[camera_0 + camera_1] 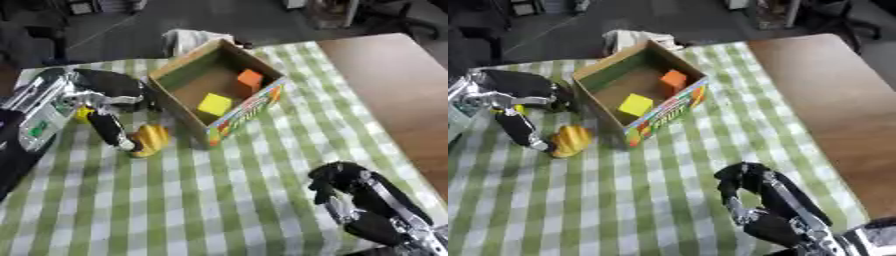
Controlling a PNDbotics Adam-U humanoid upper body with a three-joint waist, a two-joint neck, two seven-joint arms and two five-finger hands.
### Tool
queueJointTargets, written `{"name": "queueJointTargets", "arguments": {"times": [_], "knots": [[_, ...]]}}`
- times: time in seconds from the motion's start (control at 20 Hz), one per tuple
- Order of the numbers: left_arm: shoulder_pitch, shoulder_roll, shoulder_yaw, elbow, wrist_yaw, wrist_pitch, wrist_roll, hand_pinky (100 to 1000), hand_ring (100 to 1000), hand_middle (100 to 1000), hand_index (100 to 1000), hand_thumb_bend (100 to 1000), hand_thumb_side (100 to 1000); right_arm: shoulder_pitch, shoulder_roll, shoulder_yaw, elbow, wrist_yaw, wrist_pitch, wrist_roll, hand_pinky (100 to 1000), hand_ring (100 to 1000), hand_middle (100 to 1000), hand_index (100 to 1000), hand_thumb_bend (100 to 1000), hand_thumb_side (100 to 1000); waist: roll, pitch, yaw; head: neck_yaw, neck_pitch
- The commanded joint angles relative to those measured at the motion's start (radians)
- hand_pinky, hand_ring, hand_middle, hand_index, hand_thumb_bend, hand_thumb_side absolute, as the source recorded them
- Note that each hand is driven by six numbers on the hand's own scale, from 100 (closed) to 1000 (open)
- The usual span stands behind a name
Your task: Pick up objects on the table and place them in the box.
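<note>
With two blocks boxed, down to one yellow object (152, 139) on the worktop (219, 200), just left of box (185, 75). Touching left robot hand (112, 127), fingers straight against it; long axis unclear. Right robot hand (350, 192) well apart, curled, empty.

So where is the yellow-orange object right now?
The yellow-orange object lies on the checked cloth at the left of the left eye view, just left of the cardboard box, with a finger of the left hand against it.
</note>
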Motion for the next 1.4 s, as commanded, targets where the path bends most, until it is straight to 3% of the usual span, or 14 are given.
{"name": "queueJointTargets", "arguments": {"times": [0.05, 0.45, 0.75, 1.05, 1.3, 1.4], "knots": [[-0.022, -0.029, 0.022, 0.086, -0.061, 0.011, 0.047, 724, 685, 743, 878, 431, 384, -0.003, -0.010, -0.006, -0.012, 0.004, 0.000, -0.003, 694, 465, 523, 689, 100, 331, -0.003, -0.013, -0.001, 0.001, 0.005], [-0.052, -0.106, 0.041, 0.222, -0.158, 0.037, 0.162, 704, 666, 729, 865, 415, 365, -0.003, -0.008, -0.006, -0.012, 0.003, 0.000, -0.001, 694, 465, 523, 689, 100, 330, -0.007, -0.012, -0.001, 0.002, 0.005], [-0.054, -0.109, 0.035, 0.235, -0.158, 0.010, 0.160, 595, 530, 552, 735, 345, 341, -0.003, -0.008, -0.006, -0.011, 0.004, 0.000, -0.002, 693, 465, 523, 689, 100, 334, -0.006, -0.011, -0.001, 0.001, 0.005], [-0.062, -0.055, 0.046, 0.120, -0.080, -0.001, 0.147, 534, 449, 445, 652, 206, 290, -0.002, -0.010, -0.006, -0.010, 0.006, 0.000, -0.003, 693, 465, 523, 689, 100, 335, -0.005, -0.013, 0.003, 0.000, 0.005], [-0.074, -0.024, 0.058, 0.037, -0.022, 0.024, 0.130, 537, 453, 446, 653, 196, 268, -0.001, -0.011, -0.004, -0.009, 0.005, 0.001, -0.001, 693, 465, 523, 689, 100, 336, -0.004, -0.017, 0.002, 0.004, 0.005], [-0.114, -0.017, 0.083, -0.005, 0.000, 0.027, 0.152, 546, 458, 453, 660, 216, 265, 0.000, -0.011, -0.001, -0.008, 0.005, 0.001, 0.002, 694, 466, 523, 689, 100, 337, -0.004, -0.019, 0.000, 0.005, 0.005]]}}
